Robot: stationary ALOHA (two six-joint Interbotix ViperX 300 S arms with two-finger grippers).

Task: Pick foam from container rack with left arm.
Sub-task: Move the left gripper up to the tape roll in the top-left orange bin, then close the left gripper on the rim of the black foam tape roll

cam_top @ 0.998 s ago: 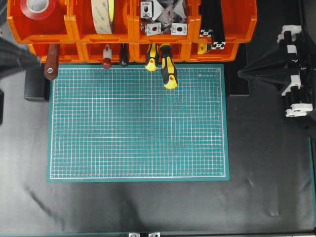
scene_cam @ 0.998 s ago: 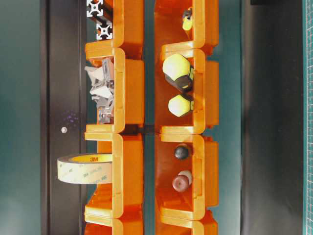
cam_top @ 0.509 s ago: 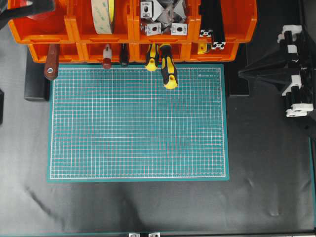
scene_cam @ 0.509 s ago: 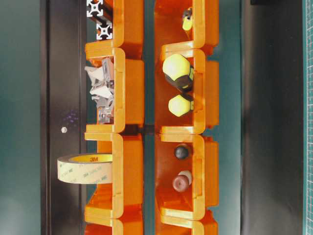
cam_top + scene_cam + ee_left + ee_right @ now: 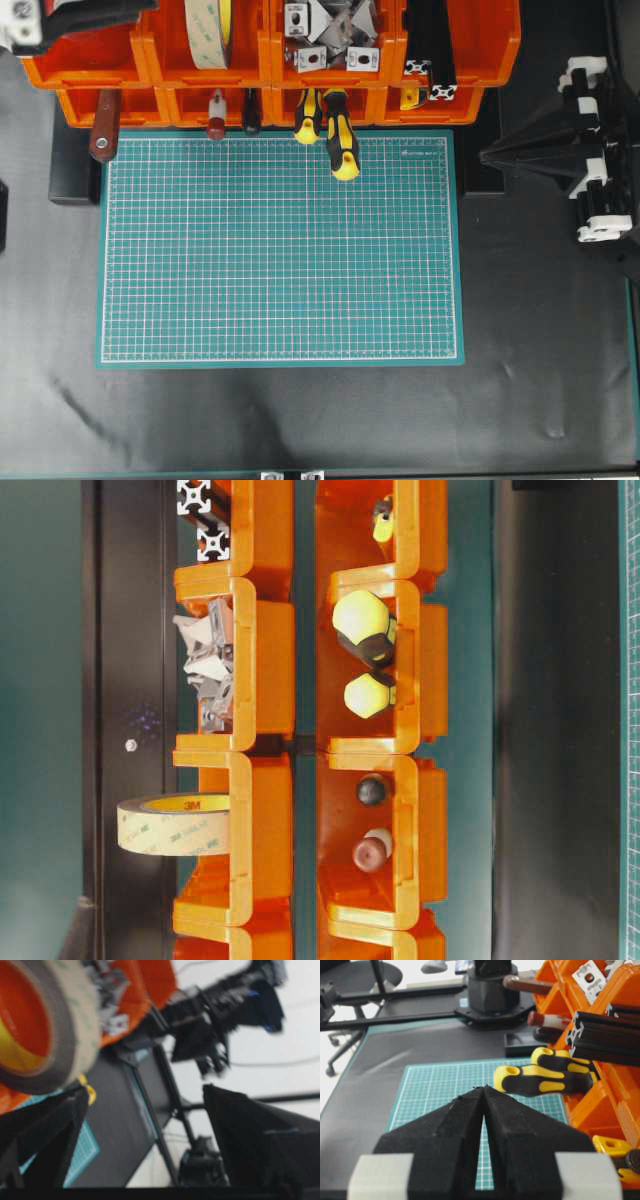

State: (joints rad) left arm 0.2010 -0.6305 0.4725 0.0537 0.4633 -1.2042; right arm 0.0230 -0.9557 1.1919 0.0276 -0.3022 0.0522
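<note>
Left hand (image 5: 145,1145) spread wide, empty, fingers clear of the foam (image 5: 47,1025).

Right hand (image 5: 484,1091) tips together beside green mat (image 5: 440,1085); yellow-black handles (image 5: 540,1080) jutting from orange rack (image 5: 600,1105).

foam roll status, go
Left gripper open, nothing held. Right gripper shut, parked. Foam close ahead, in the container rack. Nothing blocking.

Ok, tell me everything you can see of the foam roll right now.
The foam is a wide ring of tape with a cream face, a grey edge and an open centre. It stands on edge in a rear bin of the orange container rack and sticks out above the rim. Nothing grips it: the left wrist view shows it beyond the open jaws.
</note>
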